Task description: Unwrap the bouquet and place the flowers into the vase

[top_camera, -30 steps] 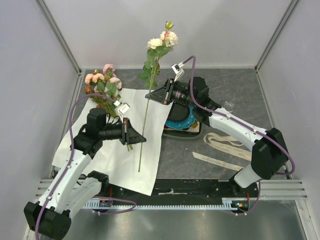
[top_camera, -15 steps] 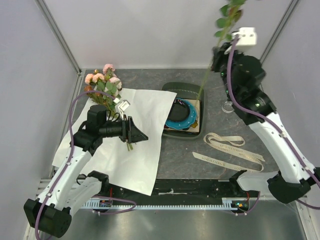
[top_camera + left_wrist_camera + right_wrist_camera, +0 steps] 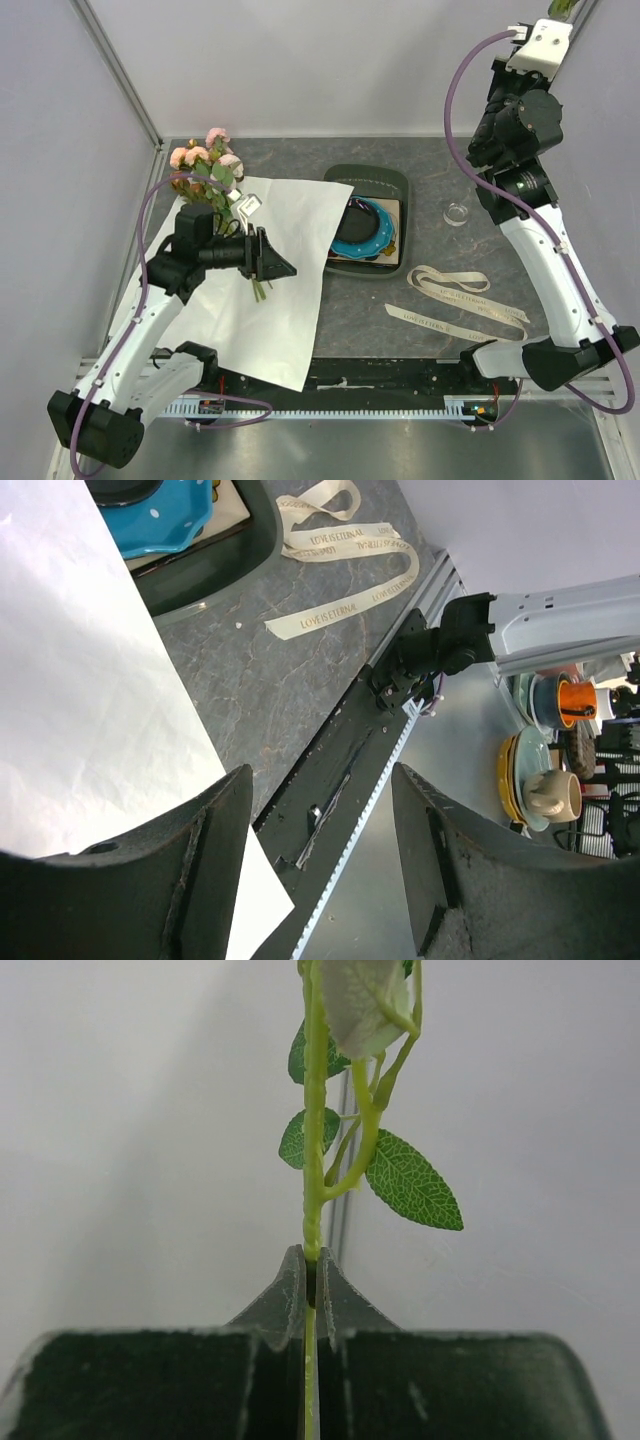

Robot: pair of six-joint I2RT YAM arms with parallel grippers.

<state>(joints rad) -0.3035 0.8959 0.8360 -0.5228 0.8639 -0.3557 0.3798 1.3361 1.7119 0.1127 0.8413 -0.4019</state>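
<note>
The bouquet's remaining pink and peach flowers (image 3: 207, 165) lie on the opened white paper wrap (image 3: 270, 320), their stem ends poking out under my left gripper (image 3: 275, 265). That gripper (image 3: 320, 780) is open and holds nothing, and past its fingers I see paper (image 3: 90, 680) and table. My right arm (image 3: 520, 130) reaches high into the back right corner. My right gripper (image 3: 310, 1270) is shut on a single green flower stem (image 3: 313, 1160) with leaves (image 3: 410, 1180); its bloom is out of view. The small clear vase (image 3: 457, 213) stands on the table below that arm.
A dark green tray (image 3: 385, 185) with a blue-rimmed plate (image 3: 362, 235) sits mid-table, right of the paper. Cream ribbon strips (image 3: 455, 283) lie loose near the front right; they also show in the left wrist view as the ribbon (image 3: 340, 570). Walls enclose the table.
My right arm has lifted the single flower from over the paper up into the back right corner. The left gripper has opened and stayed over the paper.
</note>
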